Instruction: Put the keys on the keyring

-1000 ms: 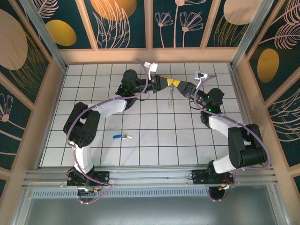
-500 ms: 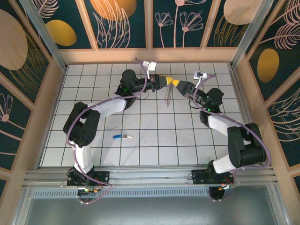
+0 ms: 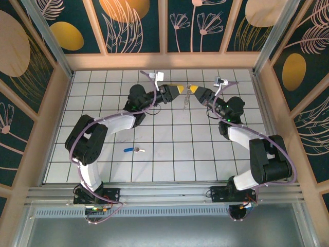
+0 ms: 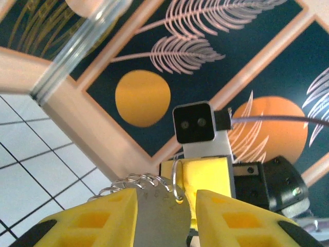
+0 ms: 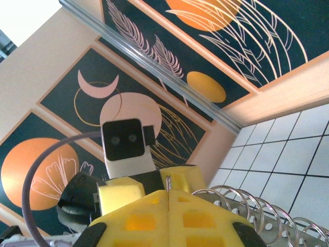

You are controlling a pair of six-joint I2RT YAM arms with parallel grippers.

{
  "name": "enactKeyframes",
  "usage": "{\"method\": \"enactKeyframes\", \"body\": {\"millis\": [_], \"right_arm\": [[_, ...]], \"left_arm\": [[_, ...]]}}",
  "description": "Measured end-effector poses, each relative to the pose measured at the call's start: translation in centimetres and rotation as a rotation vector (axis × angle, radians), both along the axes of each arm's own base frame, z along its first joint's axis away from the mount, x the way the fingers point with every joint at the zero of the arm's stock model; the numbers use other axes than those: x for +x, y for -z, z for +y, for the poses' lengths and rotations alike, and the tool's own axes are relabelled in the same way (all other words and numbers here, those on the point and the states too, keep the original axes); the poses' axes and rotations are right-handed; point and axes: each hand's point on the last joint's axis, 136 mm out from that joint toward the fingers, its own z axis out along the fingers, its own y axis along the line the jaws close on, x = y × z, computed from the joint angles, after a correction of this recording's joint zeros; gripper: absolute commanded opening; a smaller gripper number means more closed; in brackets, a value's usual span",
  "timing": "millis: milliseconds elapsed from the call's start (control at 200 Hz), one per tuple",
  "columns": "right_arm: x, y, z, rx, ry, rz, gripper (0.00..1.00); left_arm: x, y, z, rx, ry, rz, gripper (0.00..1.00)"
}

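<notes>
The key [image 3: 132,150], silver with a blue head, lies flat on the white tiles left of centre, far from both grippers. The keyring [image 3: 186,98] is a silver metal plate [image 4: 154,213] carrying several wire rings [image 5: 257,208], held in the air near the back wall. My right gripper [image 3: 194,90] is shut, pinching a thin ring [image 5: 168,182] of the keyring between its yellow pads. My left gripper [image 3: 178,89] faces it tip to tip and stands open. The plate hangs just beyond its spread fingers [image 4: 108,213], not between them.
The tiled floor [image 3: 169,154] is walled by wooden panels [image 3: 164,60] at the back and sides. A metal rail [image 3: 164,193] runs along the near edge above the arm bases. Purple cables [image 3: 103,119] loop along both arms.
My left gripper has opened and drawn slightly back to the left. The keyring, which hung lower between the two grippers, now hangs shorter and higher from the right gripper.
</notes>
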Motion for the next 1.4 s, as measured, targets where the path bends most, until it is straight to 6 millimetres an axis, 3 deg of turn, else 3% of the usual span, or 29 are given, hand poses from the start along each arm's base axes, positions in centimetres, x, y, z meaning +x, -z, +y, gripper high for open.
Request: {"method": "enactKeyframes", "body": {"millis": [420, 1401], "right_arm": [[0.2, -1.1, 0.8, 0.061, 0.006, 0.012, 0.0], [0.2, -1.6, 2.4, 0.088, -0.023, 0.005, 0.0]], "left_arm": [[0.3, -2.9, 1.7, -0.173, -0.066, 0.02, 0.36], [0.2, -0.9, 0.4, -0.177, -0.038, 0.075, 0.34]]}}
